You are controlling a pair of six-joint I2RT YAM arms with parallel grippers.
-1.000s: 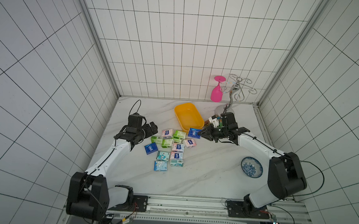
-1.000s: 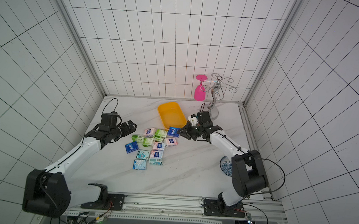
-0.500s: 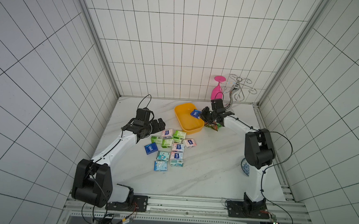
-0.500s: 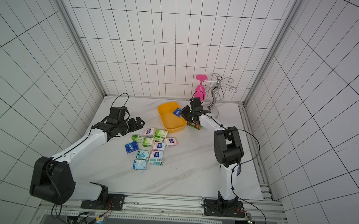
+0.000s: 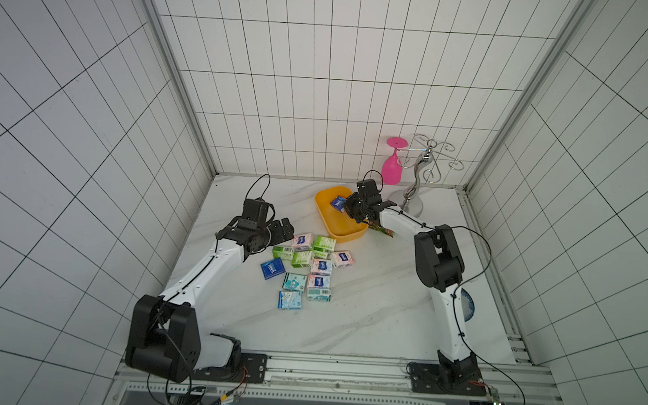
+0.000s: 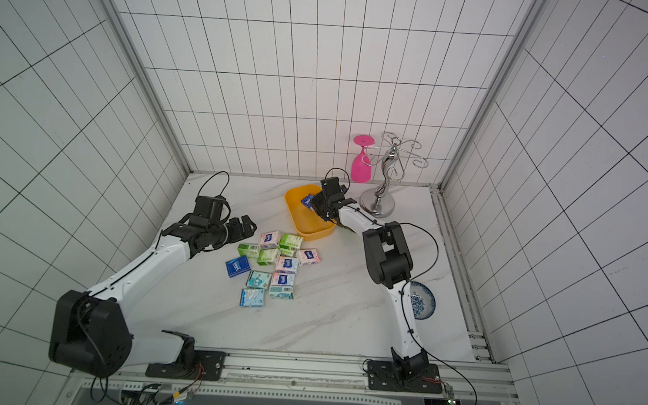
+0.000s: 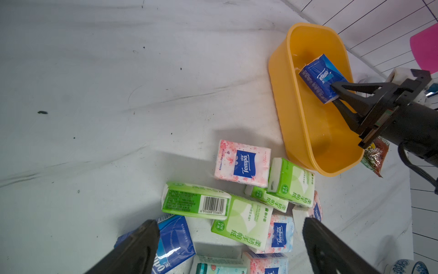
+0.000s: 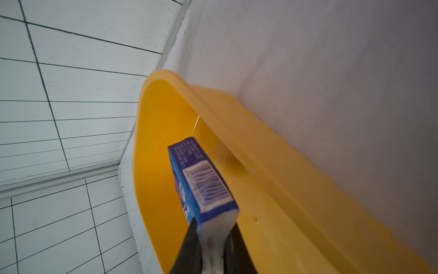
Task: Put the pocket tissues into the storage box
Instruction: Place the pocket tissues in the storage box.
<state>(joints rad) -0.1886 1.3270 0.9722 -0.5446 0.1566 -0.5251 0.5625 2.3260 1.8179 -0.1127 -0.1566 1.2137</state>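
Right gripper (image 7: pixel 334 93) clamps a blue packet (image 7: pixel 318 78) inside the storage box (image 7: pixel 294 132); left gripper (image 7: pixel 231 239), fingers apart, hovers over the packet cluster (image 5: pixel 307 266).

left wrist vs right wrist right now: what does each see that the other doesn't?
Left wrist only: the open left gripper above the loose pocket tissues on the table, and the snack bag beside the storage box.

Right wrist only: the barcode side of the held packet, plus the wall tiles.

Both: the right gripper shut on the blue packet inside the yellow box.
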